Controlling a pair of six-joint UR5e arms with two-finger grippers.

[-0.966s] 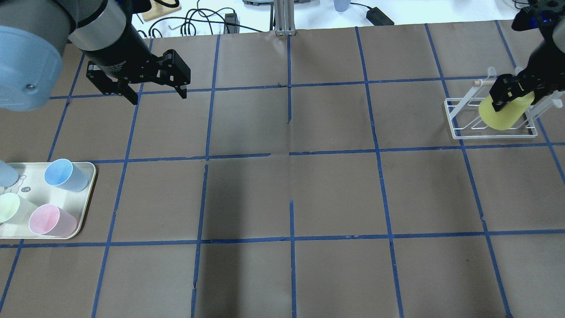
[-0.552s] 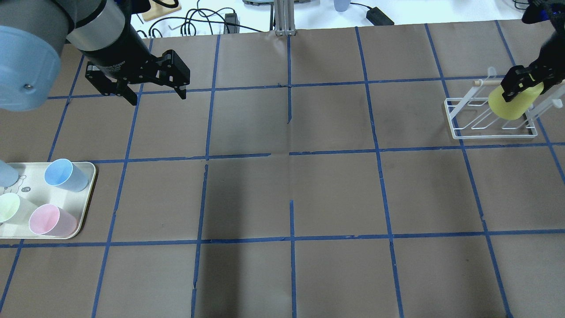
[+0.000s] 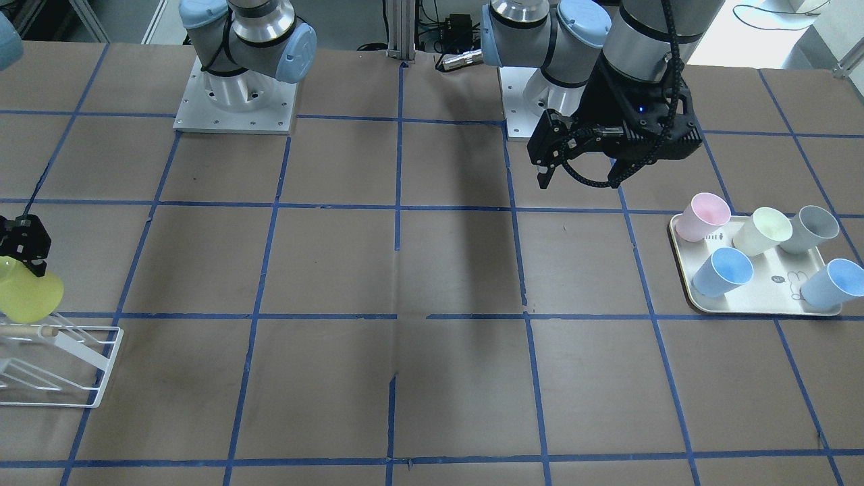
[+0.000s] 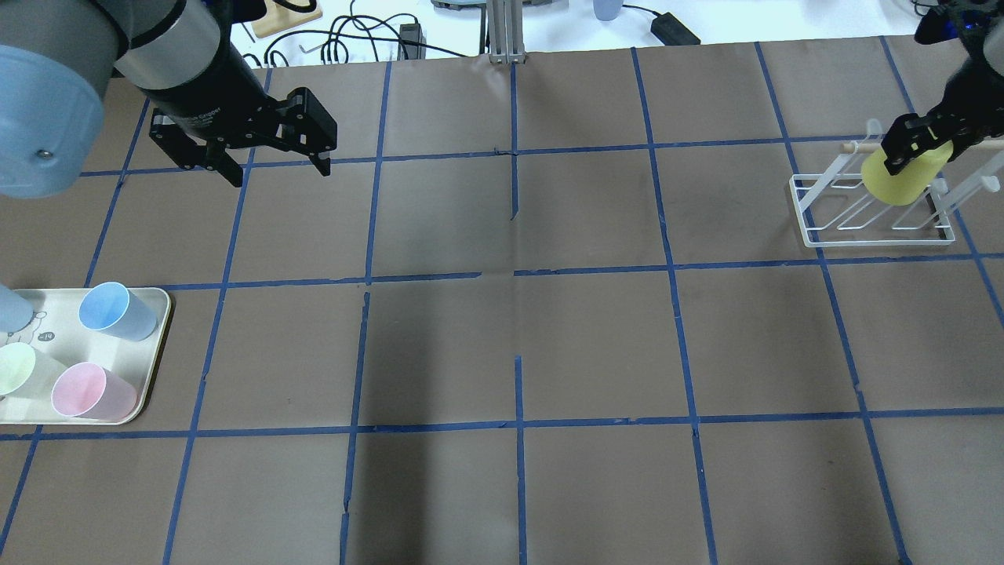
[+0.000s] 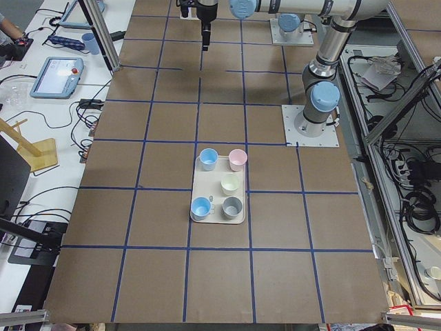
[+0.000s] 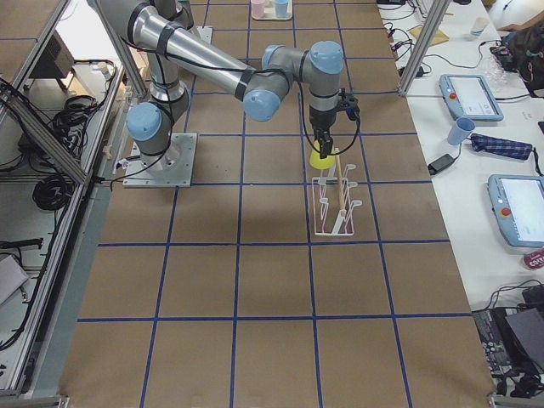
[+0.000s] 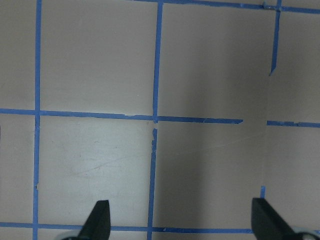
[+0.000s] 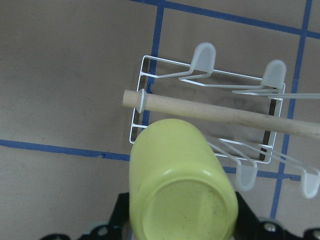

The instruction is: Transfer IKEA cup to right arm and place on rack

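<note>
The bright yellow IKEA cup [image 4: 902,179] is held in my right gripper [image 4: 916,145], which is shut on it, over the white wire rack [image 4: 816,227] at the table's far right. In the right wrist view the cup [image 8: 180,190] hangs mouth-down just in front of the wooden dowel [image 8: 225,111] and above the prongs. The front-facing view shows the cup [image 3: 27,295] right above the dowel end. My left gripper [image 4: 278,166] is open and empty, above the far left of the table; its fingertips [image 7: 100,220] frame bare paper.
A cream tray [image 4: 155,353] at the near left holds blue [image 4: 114,308], pink [image 4: 82,390] and pale cups. It also shows in the front-facing view [image 3: 682,270]. Brown paper with blue tape gridlines covers the table. Cables lie beyond the far edge.
My right gripper has carried the yellow cup a little toward the far side of the rack, close to the dowel. The left arm has hardly moved.
</note>
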